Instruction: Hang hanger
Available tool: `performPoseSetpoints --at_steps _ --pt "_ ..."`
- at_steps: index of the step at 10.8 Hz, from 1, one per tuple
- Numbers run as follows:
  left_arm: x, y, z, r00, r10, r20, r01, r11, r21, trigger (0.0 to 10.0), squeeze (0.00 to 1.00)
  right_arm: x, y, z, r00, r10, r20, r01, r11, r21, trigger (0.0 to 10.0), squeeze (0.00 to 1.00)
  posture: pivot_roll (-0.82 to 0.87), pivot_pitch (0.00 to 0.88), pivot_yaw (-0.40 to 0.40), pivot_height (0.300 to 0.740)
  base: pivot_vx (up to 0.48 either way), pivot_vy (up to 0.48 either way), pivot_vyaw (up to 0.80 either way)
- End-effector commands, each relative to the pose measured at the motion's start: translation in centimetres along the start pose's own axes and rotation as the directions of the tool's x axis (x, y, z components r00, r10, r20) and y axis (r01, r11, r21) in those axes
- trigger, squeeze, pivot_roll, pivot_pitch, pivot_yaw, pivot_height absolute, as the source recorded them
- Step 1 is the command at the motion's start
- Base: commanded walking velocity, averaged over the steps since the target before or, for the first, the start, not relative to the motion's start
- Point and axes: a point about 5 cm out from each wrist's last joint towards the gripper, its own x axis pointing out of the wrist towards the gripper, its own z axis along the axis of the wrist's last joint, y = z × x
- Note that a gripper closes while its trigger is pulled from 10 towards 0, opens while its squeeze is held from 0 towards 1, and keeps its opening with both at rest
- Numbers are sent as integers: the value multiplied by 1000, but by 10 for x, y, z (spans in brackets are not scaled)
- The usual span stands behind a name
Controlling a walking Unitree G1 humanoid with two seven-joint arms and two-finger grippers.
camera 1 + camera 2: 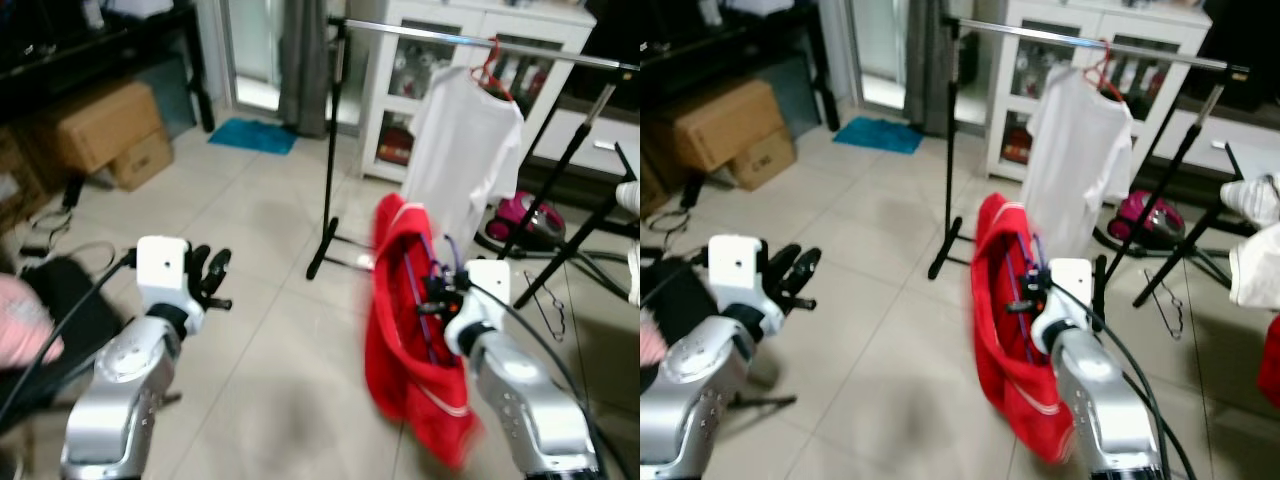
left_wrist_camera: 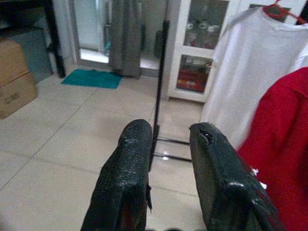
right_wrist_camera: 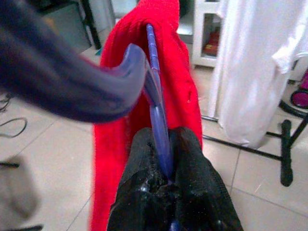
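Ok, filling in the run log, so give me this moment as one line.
right gripper: shut on purple hanger carrying red garment | left gripper: open, empty | clothes rail: ahead, white T-shirt hung

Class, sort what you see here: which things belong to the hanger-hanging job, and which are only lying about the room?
Belongs to the job:
- purple hanger, pinched in the right gripper
- red garment draped on it
- clothes rail

Just lying about:
- white shirt, already hung
- cardboard boxes
- teal mat
- pink vacuum cleaner
- spare hanger on the floor
- left gripper, open and idle
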Motion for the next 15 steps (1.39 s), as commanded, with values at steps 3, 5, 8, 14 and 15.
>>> performPoseSetpoints --at_steps 3,5,8,14,15 --pt "3 -9 3 999 -33 4 33 999 1 10000 0 -2 -7 12 997 -25 73 25 1000 3 10000 0 7 0 -22 740 410 0 0" --pt "4 -10 4 999 -39 8 39 999 -1 10000 0 -3 -5 18 992 -25 124 21 999 31 10000 0 7 0 -19 740 409 0 0" --pt "5 -10 5 999 -46 13 46 999 1 10000 0 -4 -3 25 983 -18 180 7 998 61 10000 0 10 0 -16 740 410 0 0" --pt "6 -13 7 997 -73 18 73 997 -25 10000 1000 -3 -1 25 982 -14 186 3 998 61 10000 0 11 0 -14 740 446 0 0" --pt "7 -13 7 997 -75 18 76 997 -24 10000 1000 -2 -1 25 983 -12 186 1 998 61 10000 0 12 0 -15 740 480 0 0"
